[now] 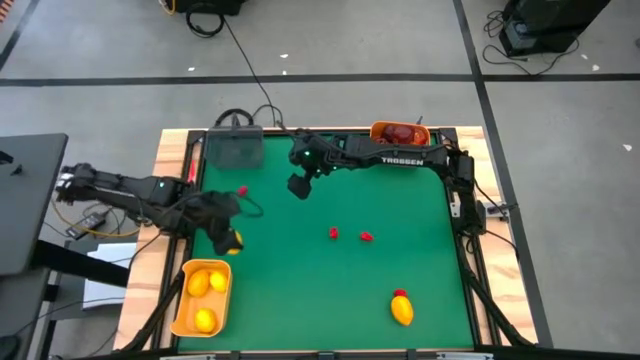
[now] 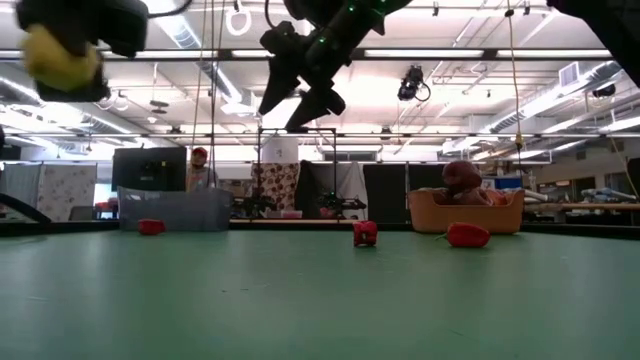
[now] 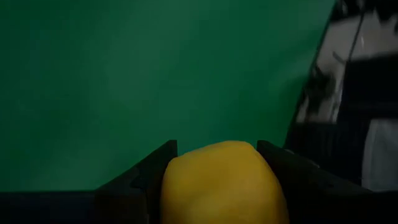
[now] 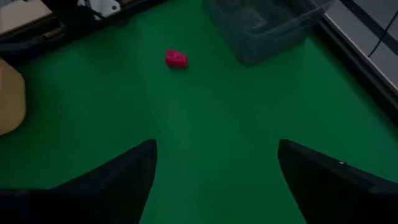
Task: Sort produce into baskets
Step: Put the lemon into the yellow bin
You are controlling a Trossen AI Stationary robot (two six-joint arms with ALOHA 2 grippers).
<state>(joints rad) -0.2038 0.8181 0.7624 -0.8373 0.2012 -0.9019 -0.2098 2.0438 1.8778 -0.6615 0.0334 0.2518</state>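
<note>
The left gripper (image 1: 230,240) sits at the left of the high view, just above the orange bin (image 1: 181,316) in the lower left corner, and its two fingers are clamped on one yellow lemon (image 3: 222,183), which fills the gap between them in the left wrist view and shows in the upper left of the low view, well clear of the mat. That bin already holds three more yellow lemons (image 1: 198,284), and a fifth lemon (image 1: 402,313) lies on the green mat (image 1: 330,290) at the lower right, with a small red bit (image 1: 400,294) touching its upper end. Three other small red bits lie loose on the mat: one (image 1: 242,191) in the upper left area near the grey tray, and two near the centre, (image 1: 334,233) and (image 1: 367,238), close beside each other. The second orange bin (image 1: 420,137) stands at the upper edge, right of centre, and holds dark red round fruit (image 1: 398,132); how many I cannot tell. The dark grey tray (image 1: 233,150) is at the upper left corner of the mat. The right gripper (image 1: 299,186) hangs above the mat in the upper middle, its fingers spread wide with nothing between them.
</note>
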